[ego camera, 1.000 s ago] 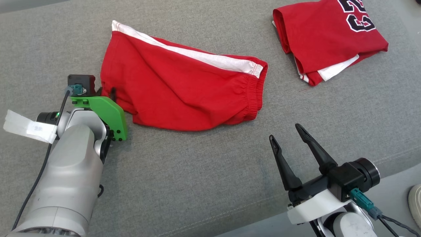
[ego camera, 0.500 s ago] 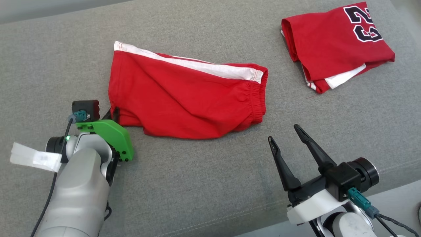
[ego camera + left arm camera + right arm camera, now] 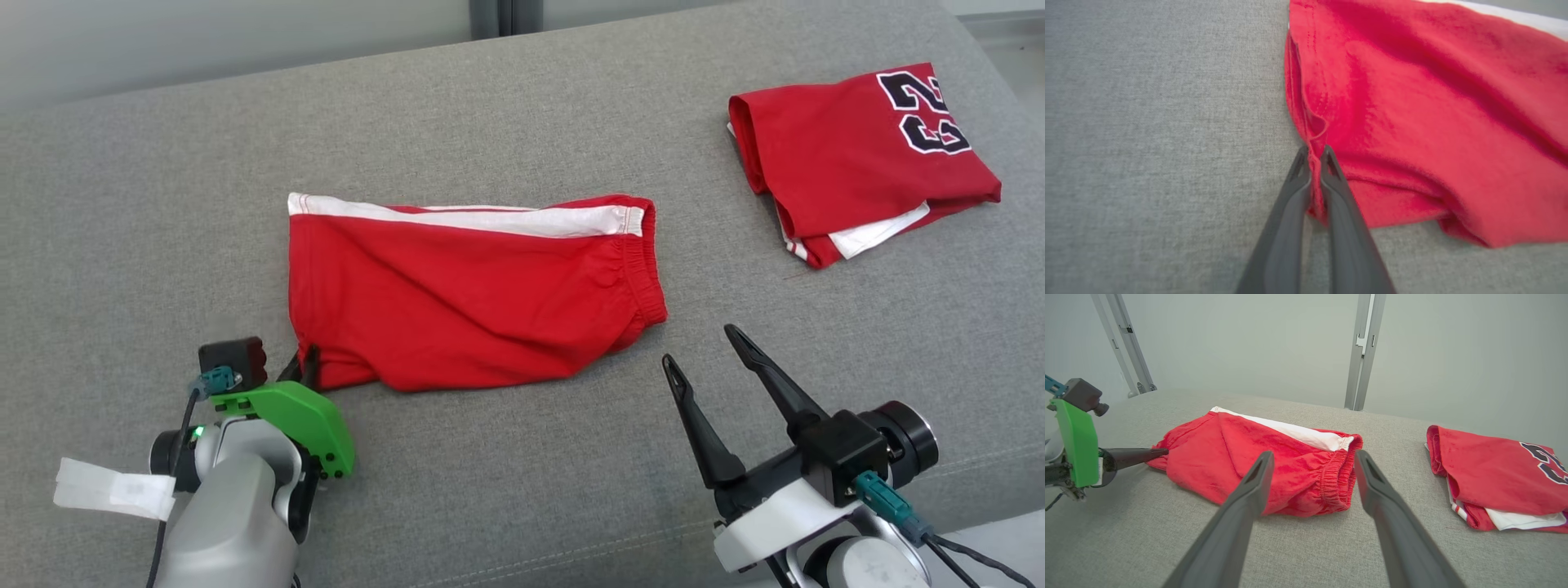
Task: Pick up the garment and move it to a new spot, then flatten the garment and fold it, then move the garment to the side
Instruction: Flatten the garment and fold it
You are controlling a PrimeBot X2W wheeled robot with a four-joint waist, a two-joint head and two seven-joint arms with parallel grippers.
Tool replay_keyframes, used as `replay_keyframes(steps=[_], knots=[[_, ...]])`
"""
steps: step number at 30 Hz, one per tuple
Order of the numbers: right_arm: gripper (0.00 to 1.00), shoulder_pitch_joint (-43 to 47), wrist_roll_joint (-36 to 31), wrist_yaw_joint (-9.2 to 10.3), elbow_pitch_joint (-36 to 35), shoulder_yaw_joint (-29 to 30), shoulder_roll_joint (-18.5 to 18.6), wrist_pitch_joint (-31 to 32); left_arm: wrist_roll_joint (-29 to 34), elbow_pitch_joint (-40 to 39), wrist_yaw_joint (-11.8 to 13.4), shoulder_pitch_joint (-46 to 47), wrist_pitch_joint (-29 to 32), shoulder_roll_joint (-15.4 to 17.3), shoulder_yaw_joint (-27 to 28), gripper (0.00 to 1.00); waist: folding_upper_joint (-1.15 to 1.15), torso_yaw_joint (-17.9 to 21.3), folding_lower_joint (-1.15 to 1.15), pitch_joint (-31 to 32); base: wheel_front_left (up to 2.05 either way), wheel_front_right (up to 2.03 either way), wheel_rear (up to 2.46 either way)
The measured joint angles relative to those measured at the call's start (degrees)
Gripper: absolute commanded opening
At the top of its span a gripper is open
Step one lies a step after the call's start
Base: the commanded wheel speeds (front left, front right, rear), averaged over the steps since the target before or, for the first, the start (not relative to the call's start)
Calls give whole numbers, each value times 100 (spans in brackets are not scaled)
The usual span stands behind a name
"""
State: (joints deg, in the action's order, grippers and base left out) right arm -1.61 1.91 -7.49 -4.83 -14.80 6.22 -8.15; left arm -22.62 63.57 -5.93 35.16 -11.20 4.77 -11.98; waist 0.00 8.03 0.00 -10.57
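Note:
The garment point(image 3: 465, 302) is a pair of red shorts with a white side stripe, lying fairly flat on the grey fabric surface point(image 3: 522, 457). My left gripper point(image 3: 309, 361) is shut on its near left hem corner. In the left wrist view the two fingers point(image 3: 1294, 196) pinch a fold of the red cloth point(image 3: 1433, 122) between them. My right gripper point(image 3: 699, 345) hovers open near the front right, just short of the waistband end, holding nothing. The right wrist view shows the garment point(image 3: 1216, 457) ahead between the open right gripper point(image 3: 1313, 455), and the left gripper point(image 3: 1161, 451) at its left corner.
A folded red jersey point(image 3: 865, 155) with a dark number lies at the far right, also seen as the jersey point(image 3: 1494, 473) in the right wrist view. The surface's front edge point(image 3: 980, 514) runs past my right wrist. A pale wall with metal posts point(image 3: 1361, 351) stands behind.
The left gripper closed on the garment's corner and drew that end toward me, straightening the cloth. The head camera also tilted, shifting the whole picture down. The right gripper stayed open.

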Motion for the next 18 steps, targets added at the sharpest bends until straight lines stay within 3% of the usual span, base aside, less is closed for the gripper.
replay_keyframes(steps=[7, 8, 9, 10, 18], knots=[[100, 58, 42, 0, -13, 12, 36, 33, -93, -546, 146, -541, 57, 8, 4, 0, 0, -53, 0, 221, 0, 0, 0], [100, 77, 42, 0, -14, 18, 38, 42, -103, -645, 183, -630, 64, 10, 4, 4, 0, -58, 0, 247, 0, 0, 0], [100, 102, 43, 0, -14, 22, 38, 51, -105, -745, 204, -718, 86, 12, 7, 46, 0, -64, 0, 270, 0, 0, 0], [100, 129, 43, 0, -12, 29, 37, 52, -121, -854, 211, -805, 107, 14, 8, 100, 0, -70, 0, 292, 0, 0, 0], [100, 175, 79, 0, 81, -26, 24, 57, -198, -2014, 353, -1413, -244, 49, 99, 100, 0, -157, 0, 498, 0, 0, 0]])
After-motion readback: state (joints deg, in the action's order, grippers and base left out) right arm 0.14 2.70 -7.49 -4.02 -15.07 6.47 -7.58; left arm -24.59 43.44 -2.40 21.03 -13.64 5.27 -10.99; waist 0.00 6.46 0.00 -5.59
